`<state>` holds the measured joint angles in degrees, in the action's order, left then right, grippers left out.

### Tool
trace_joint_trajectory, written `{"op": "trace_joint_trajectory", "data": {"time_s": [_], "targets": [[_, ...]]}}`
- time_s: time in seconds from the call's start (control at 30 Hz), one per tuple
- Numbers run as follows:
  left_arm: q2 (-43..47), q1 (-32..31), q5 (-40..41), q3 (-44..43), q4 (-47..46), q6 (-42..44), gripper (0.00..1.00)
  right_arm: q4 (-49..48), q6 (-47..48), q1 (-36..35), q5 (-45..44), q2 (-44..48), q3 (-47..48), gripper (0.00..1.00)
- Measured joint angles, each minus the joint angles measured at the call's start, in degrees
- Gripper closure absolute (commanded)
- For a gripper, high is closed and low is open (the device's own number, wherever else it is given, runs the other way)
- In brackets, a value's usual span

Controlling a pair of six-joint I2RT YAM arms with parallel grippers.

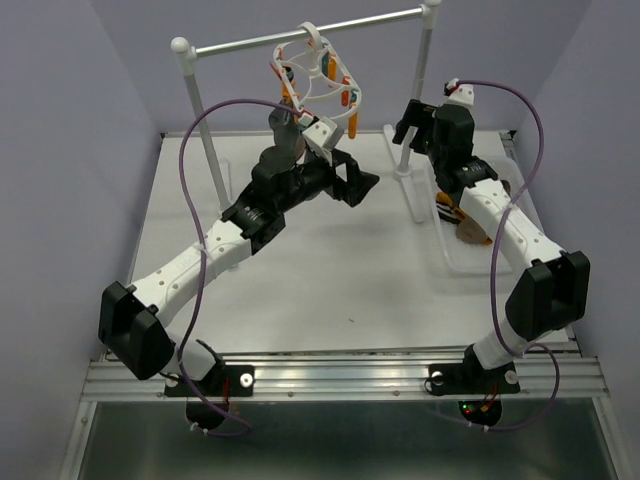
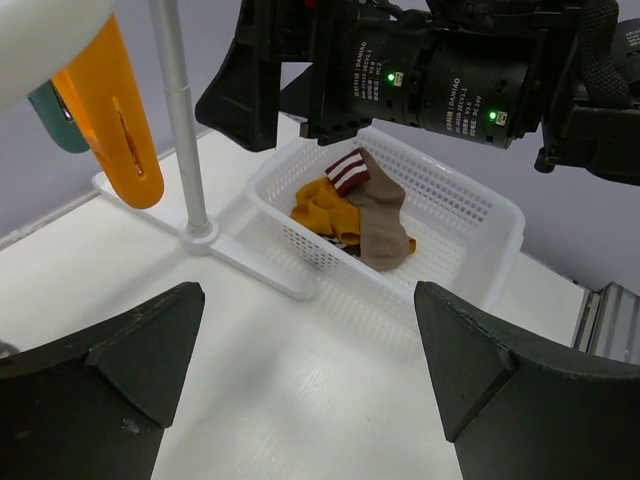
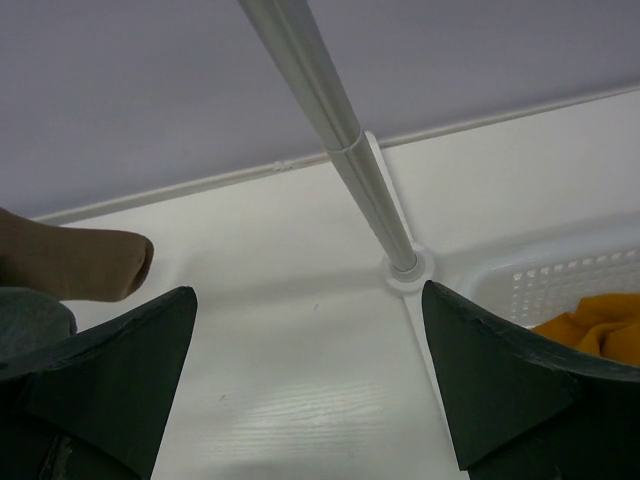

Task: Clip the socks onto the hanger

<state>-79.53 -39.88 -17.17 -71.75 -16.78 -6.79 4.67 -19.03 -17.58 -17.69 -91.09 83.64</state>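
The white hanger point(image 1: 318, 72) with orange and teal clips hangs from the rack's crossbar. A brown-grey sock point(image 1: 284, 133) hangs below it, and its toe shows in the right wrist view point(image 3: 75, 263). My left gripper point(image 1: 362, 180) is open and empty above the table, just below and right of the hanger; an orange clip point(image 2: 112, 115) and a teal clip point(image 2: 55, 112) hang close to its camera. My right gripper point(image 1: 412, 128) is open and empty beside the rack's right post. Mustard point(image 2: 318, 205), striped point(image 2: 347, 170) and brown point(image 2: 385, 225) socks lie in the basket.
The white rack's crossbar point(image 1: 300, 36) spans the back, with posts left point(image 1: 205, 120) and right point(image 1: 420, 90). A white mesh basket point(image 2: 480, 215) stands on the table at the right, also in the top view point(image 1: 448, 255). The right post's foot point(image 3: 405, 270) is near my right gripper.
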Motion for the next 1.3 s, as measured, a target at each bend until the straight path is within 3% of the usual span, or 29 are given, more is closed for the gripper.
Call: {"op": "trace_joint_trajectory", "data": {"time_s": [0.13, 0.5, 0.7, 0.97, 1.3], "targets": [[-2.12, -0.28, 1.95, -1.81, 0.26, -1.05, 0.01, 0.04, 0.2, 0.0, 2.69, -0.39, 0.31, 0.0], [-4.0, -0.26, 21.88, -3.19, 1.27, -3.34, 0.01, -1.31, 4.9, 0.0, 16.11, -1.38, 1.7, 0.0], [-4.0, -0.26, 28.57, -3.3, 1.25, -2.97, 0.01, -3.1, 9.97, 0.0, 21.22, -1.31, 1.95, 0.0], [-1.18, -0.24, 31.67, -1.49, 1.22, -0.9, 0.01, -3.65, 27.91, 0.04, 31.82, -0.57, 3.5, 0.0], [4.04, 0.07, 34.51, 1.01, 0.63, -0.26, 0.01, -3.69, 40.96, 0.04, 51.25, -2.05, 18.25, 0.0]]}}
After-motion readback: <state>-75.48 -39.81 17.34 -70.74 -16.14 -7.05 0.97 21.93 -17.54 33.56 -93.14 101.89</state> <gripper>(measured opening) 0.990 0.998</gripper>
